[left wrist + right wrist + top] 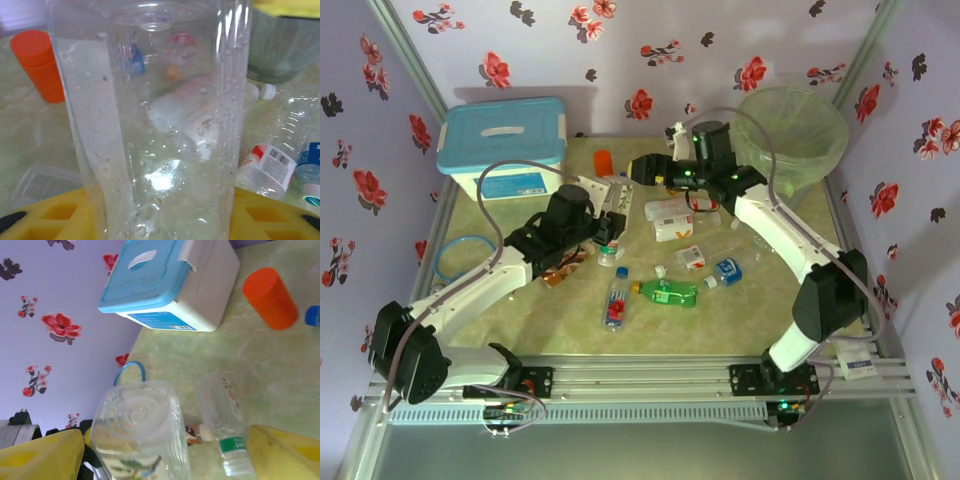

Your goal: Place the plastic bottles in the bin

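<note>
My left gripper [610,222] [160,215] is shut on a clear square bottle [619,195] [160,115], held tilted above the table's middle back. That bottle [140,430] also stands between the wide-apart yellow fingers [45,455] of my open right gripper [642,170] [165,450], nearer its left finger. A clear bottle with a green label [225,440] lies by the right finger. The orange bottle [604,160] [270,297] stands at the back. A green bottle [670,292] and several clear red- and blue-labelled bottles [672,212] lie mid-table. The pale-green bin [790,135] stands back right.
A blue-lidded white box [502,145] [170,285] occupies the back left corner. A blue ring [463,258] lies by the left edge. Loose caps [267,91] lie on the tabletop. Flowered walls enclose three sides.
</note>
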You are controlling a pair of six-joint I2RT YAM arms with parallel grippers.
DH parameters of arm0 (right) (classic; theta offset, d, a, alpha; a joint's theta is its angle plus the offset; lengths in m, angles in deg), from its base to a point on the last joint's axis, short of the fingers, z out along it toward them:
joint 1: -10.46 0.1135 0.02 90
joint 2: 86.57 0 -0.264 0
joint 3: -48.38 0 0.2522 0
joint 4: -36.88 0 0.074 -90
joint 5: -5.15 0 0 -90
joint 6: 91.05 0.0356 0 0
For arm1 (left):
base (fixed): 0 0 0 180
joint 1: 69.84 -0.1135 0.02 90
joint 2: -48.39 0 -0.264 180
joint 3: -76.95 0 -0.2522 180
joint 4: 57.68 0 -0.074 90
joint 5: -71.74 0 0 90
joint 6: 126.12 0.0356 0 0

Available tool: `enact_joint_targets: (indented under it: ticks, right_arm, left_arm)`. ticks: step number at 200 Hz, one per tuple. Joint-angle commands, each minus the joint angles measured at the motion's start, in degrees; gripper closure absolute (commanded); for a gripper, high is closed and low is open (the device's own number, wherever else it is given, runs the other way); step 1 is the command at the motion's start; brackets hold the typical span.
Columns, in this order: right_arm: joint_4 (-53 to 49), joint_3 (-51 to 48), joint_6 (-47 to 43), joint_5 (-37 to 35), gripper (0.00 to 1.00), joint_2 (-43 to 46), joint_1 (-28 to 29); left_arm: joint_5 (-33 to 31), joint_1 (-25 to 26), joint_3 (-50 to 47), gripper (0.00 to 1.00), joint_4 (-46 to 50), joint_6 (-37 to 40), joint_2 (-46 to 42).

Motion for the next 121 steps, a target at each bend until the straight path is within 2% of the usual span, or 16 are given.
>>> enact_joint_targets:
  ticks: [1,24,69,121]
  right_arm:
    - [8.80,-1.29,5.44,5.57,0.15,-1.16,1.19]
    - [12.59,-2.65,8.44,7.73,0.15,-1.92,1.68]
    - [11.60,-3.08,8.76,7.65,0.15,-3.56,2.64]
    - [11.22,-2.09,9.32,7.61,0.24,-6.90,2.74]
  left_arm:
    - [2.20,-0.72,1.89,0.47,-3.54,0.21,0.53]
    - [2.37,-1.16,2.58,0.48,-4.17,-0.08,1.48]
    - [3.93,-1.90,4.41,0.48,-5.35,-0.16,3.44]
    - [4.96,-2.08,3.85,0.48,-6.64,-0.15,2.71]
